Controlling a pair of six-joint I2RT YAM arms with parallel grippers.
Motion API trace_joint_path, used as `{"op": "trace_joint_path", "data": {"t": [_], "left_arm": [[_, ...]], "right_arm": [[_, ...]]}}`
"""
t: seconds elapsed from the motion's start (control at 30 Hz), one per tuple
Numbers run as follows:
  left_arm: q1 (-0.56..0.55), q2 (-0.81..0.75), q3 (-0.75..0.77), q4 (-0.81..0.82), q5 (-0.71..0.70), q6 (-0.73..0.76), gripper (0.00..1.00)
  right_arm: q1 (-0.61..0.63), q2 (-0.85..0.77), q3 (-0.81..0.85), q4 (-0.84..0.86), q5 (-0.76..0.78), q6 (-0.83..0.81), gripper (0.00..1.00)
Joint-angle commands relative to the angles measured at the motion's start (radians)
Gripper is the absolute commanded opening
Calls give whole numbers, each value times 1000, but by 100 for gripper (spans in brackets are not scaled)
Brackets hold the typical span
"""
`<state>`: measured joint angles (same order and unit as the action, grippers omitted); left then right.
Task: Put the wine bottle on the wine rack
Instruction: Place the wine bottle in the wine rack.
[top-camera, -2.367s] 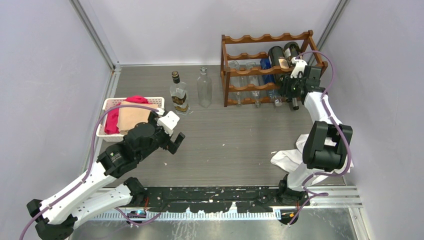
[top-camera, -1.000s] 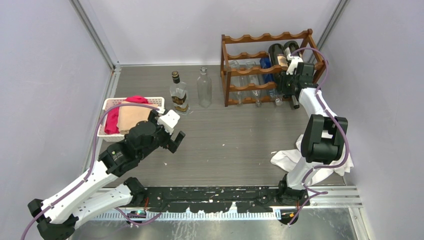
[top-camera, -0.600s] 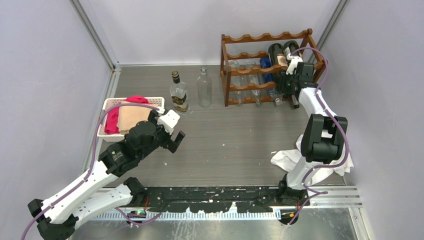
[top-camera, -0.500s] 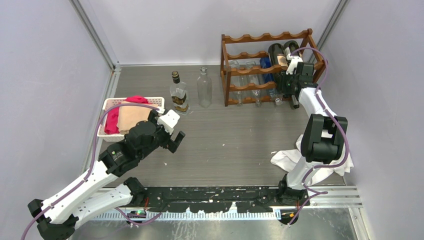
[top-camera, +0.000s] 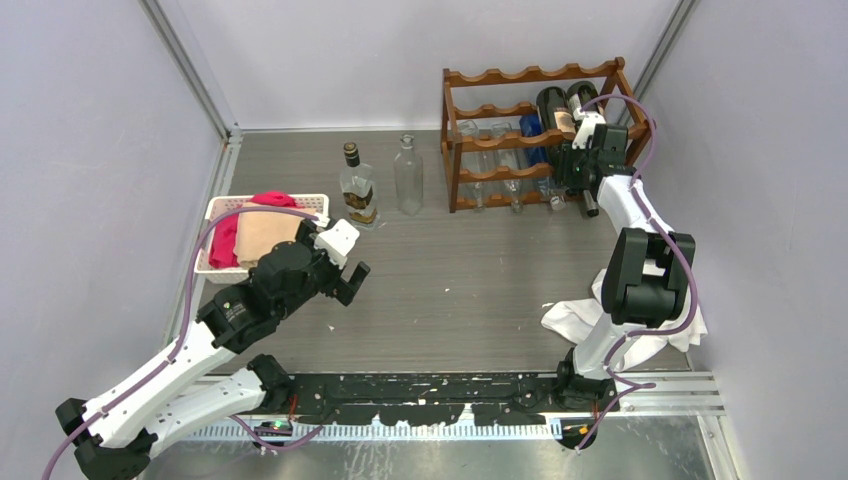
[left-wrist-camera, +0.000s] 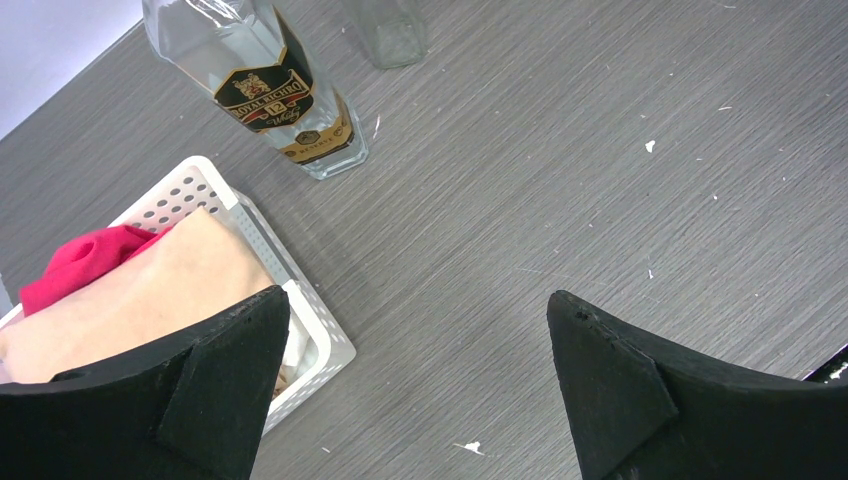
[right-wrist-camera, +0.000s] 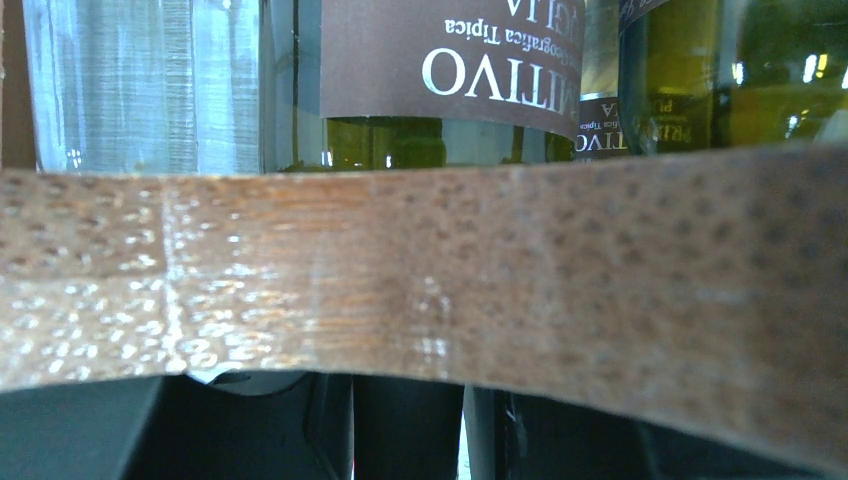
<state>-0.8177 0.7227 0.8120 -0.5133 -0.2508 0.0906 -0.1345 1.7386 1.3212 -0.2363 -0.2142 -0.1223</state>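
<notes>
Left hand (top-camera: 350, 283) hangs spread wide above the table (top-camera: 470, 270), just right of the white basket (top-camera: 215, 212). Far right: wine bottle (right-wrist-camera: 450, 60) (dark glass, brown label) lies in the wine rack (top-camera: 530, 76), right hand (top-camera: 583, 168) clenched on its neck.

The right gripper (top-camera: 579, 167) has pushed farther in against the rack (top-camera: 520, 75) and a little to the left, and the elbow of its arm (top-camera: 650, 275) has risen closer to the rack. The rack's right end, carrying two dark bottles (top-camera: 552, 108), has shifted slightly toward the back wall (top-camera: 400, 50). Nearly all of this happened over a second ago.
</notes>
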Motion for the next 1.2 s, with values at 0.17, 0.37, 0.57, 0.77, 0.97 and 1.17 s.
{"op": "trace_joint_path", "data": {"t": [0.17,0.37,0.57,0.77,0.97,1.17], "left_arm": [[6,-2,0,53,8,12,99],[6,-2,0,54,9,12,99],[6,-3,0,54,11,12,99],[6,-8,0,54,10,12,99],[6,-15,0,54,13,12,99],[6,-26,1,55,16,11,99]], "right_arm": [[15,-10,94,218,-8,-10,48],[15,-11,91,216,-8,-11,51],[15,-18,86,206,-7,-19,57],[15,-84,40,166,-48,-83,71],[8,-156,3,103,-94,-131,73],[-7,-231,-7,-8,-146,-160,74]]}}
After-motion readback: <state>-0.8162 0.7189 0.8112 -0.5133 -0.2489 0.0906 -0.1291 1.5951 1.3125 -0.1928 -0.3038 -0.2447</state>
